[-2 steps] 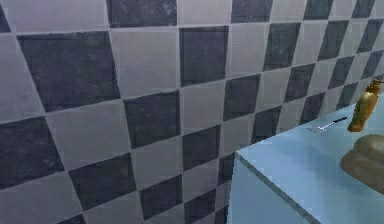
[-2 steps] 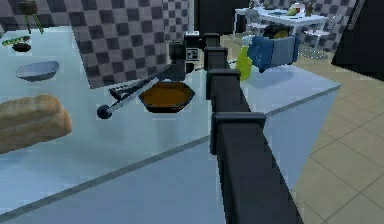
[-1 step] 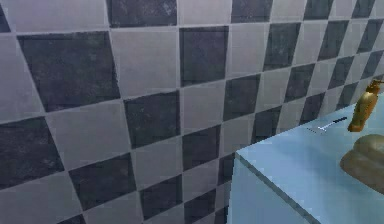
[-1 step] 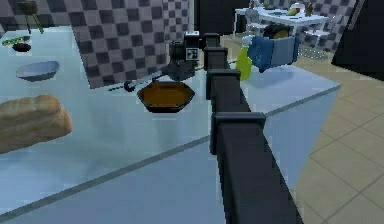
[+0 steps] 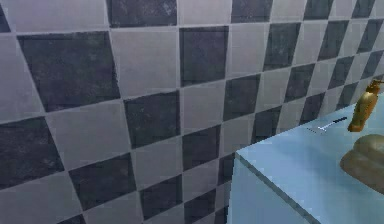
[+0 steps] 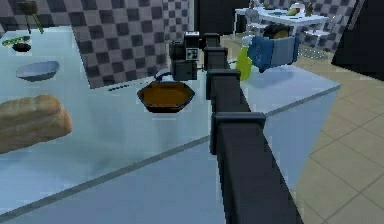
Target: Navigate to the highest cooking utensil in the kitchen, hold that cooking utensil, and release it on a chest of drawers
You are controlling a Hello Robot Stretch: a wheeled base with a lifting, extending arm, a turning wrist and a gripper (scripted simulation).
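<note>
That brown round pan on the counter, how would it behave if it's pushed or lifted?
The pan looks rigid and wide-based, so it probably slides on the smooth counter rather than tips. Its curved sides suggest it may rock.

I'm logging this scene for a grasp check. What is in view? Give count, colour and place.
wall: one, light and dark grey checks, behind the counter
counter: one, pale blue, under the arm
pan: one, brown inside with a dark rim, on the counter at the gripper
bread: one, tan, on the counter at the arm side view's left
bowl: one, grey, on the counter beyond the bread
bottle: one, orange-brown, forward view's right edge
floor: tan, arm side view's right
arm: one, dark, rising from the bottom edge
gripper: one, dark, at the pan; cannot tell whether it holds anything
</note>
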